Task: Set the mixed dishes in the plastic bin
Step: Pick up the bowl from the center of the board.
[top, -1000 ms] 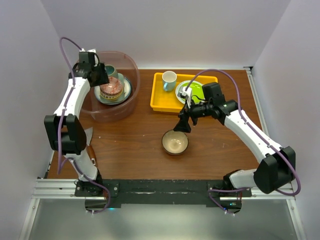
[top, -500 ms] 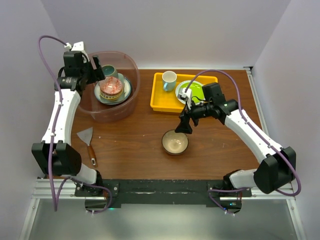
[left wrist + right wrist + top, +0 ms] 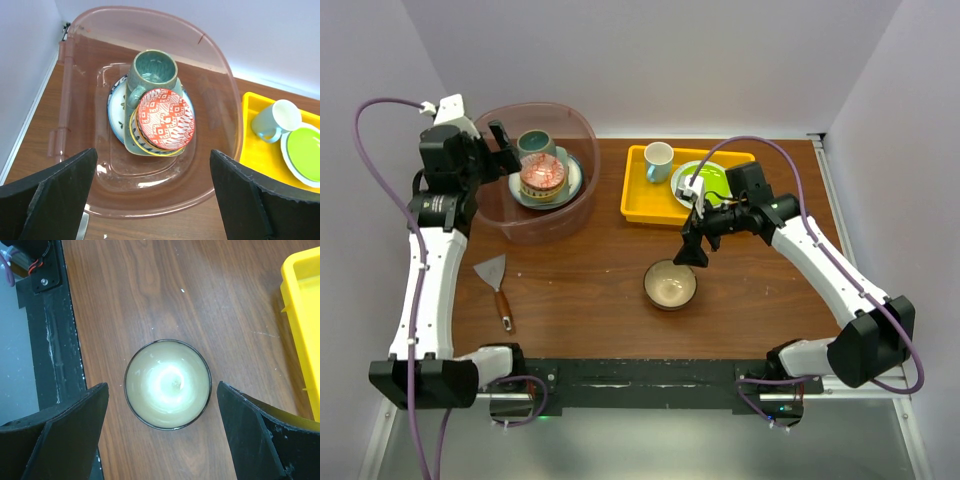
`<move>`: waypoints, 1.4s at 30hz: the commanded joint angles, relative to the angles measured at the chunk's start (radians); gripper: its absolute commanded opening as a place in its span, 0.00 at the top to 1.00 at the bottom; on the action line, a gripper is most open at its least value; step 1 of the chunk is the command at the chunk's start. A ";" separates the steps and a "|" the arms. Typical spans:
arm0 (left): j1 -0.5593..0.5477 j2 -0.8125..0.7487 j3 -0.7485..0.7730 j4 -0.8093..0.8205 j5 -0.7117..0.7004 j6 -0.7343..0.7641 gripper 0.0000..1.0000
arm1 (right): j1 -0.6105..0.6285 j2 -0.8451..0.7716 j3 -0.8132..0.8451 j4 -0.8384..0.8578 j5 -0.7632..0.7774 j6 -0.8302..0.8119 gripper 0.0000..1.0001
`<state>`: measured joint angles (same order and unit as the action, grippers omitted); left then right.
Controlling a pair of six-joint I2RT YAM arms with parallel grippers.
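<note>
bin point(image 3: 82, 90) holding plates point(image 3: 116, 107), teal mug point(image 3: 152, 70), red bowl point(image 3: 165, 119), cream bowl point(image 3: 167, 384) outside

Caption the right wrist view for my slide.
Open right hand poised above the dark-rimmed cream bowl on the wooden table.

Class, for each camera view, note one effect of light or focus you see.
Right wrist view: white glare fills the middle of the cream bowl. Left wrist view: pale highlights on the near wall of the plastic bin. Top external view: even light, no harsh shadows on the table.

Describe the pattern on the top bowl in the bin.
The bowl has a red-orange geometric print on white; left wrist view.
</note>
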<state>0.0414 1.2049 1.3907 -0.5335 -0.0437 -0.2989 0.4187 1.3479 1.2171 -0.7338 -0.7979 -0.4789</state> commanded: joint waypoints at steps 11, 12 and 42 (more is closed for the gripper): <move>0.012 -0.168 -0.107 0.070 0.149 -0.072 0.00 | -0.001 -0.004 0.009 -0.012 0.002 -0.026 0.06; 0.012 -0.182 -0.113 0.072 0.159 -0.078 0.00 | -0.003 -0.003 0.009 -0.012 0.002 -0.026 0.06; 0.012 -0.331 -0.248 0.127 0.366 -0.134 0.00 | -0.001 0.013 -0.050 0.011 0.000 -0.021 0.06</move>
<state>0.0456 0.8822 1.1584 -0.4633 0.2741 -0.4061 0.4187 1.3556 1.1713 -0.7444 -0.7959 -0.4908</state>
